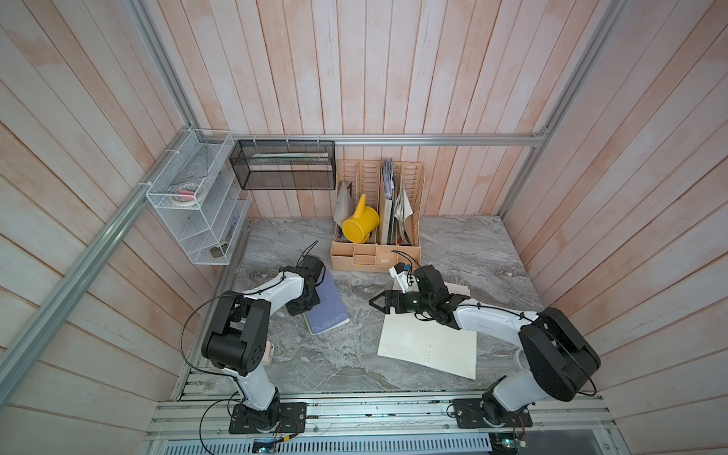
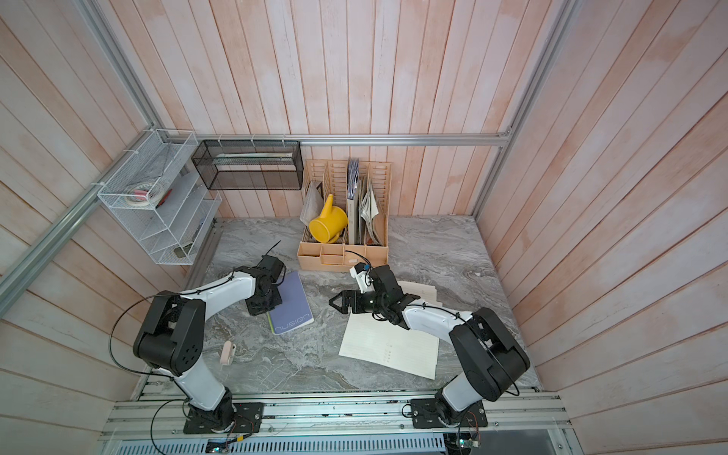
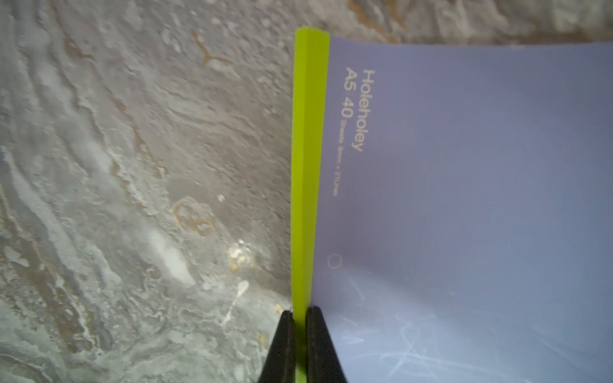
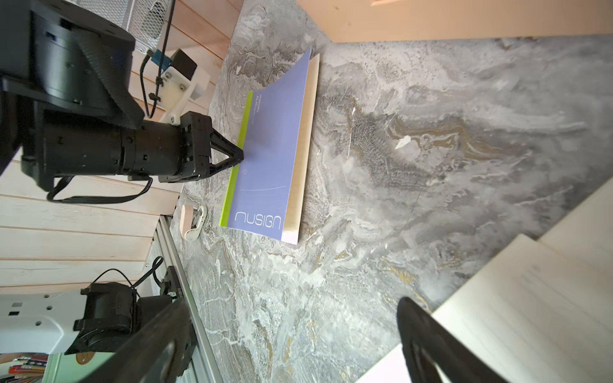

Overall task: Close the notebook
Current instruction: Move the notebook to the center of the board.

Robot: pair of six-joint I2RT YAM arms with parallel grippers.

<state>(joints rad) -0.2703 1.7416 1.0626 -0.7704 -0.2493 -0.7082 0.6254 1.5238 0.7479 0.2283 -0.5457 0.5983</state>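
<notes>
The notebook (image 1: 330, 309) (image 2: 294, 303) has a lilac-blue cover marked "nusign" and a lime-green spine (image 3: 306, 165). It lies on the marble table with its cover down over the pages; the cover's far corner curls up a little in the right wrist view (image 4: 268, 159). My left gripper (image 3: 300, 318) (image 4: 240, 154) is shut on the green spine edge, one black finger on each side of it. My right gripper (image 1: 373, 302) (image 4: 292, 331) hovers open over the table to the right of the notebook, apart from it, with nothing between its fingers.
Loose lined sheets (image 1: 429, 346) lie under the right arm. A tan desk organizer (image 1: 376, 258) holding a yellow watering can (image 1: 360, 224) stands at the back. A white wire shelf (image 1: 197, 205) and a black mesh basket (image 1: 283, 165) hang on the walls. A small pink-white object (image 2: 227, 352) lies front left.
</notes>
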